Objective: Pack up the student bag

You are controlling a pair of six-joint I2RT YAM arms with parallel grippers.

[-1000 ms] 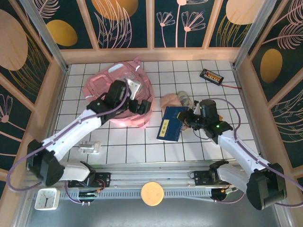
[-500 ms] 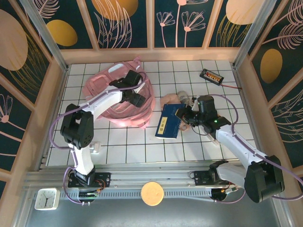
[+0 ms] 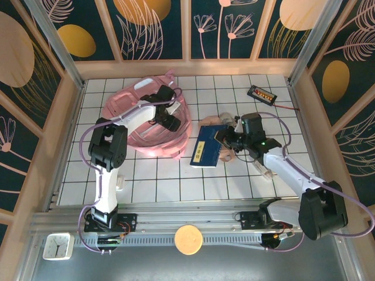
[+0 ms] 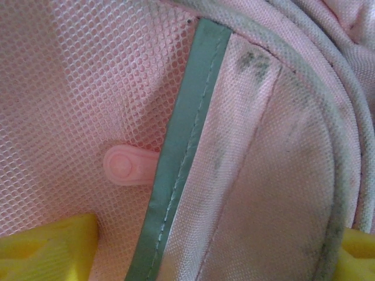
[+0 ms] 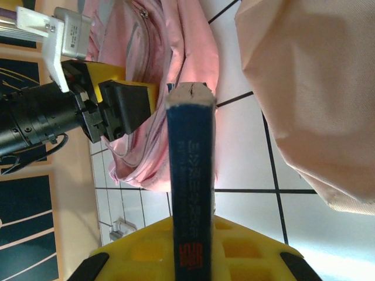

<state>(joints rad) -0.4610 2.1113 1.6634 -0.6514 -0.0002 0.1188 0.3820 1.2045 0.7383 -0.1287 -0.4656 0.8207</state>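
Since a second earlier, my left arm had folded in over the bag (image 3: 120, 100), and the book (image 3: 206, 153) had shifted left toward it. The bag lay flat at the table's far left, its long axis slanting from far left toward near centre, loop end toward the back wall. The arm hid its middle. The left gripper (image 3: 170, 121) stood spread over pink mesh and grey trim (image 4: 176, 158). The right gripper (image 3: 224, 139) clamped the book. The pouch (image 5: 310, 88) was cut off at the frame edge.

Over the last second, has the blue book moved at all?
Yes. Against the grid lines of the table, the blue book has shifted slightly left and rearward, nearer the student bag.
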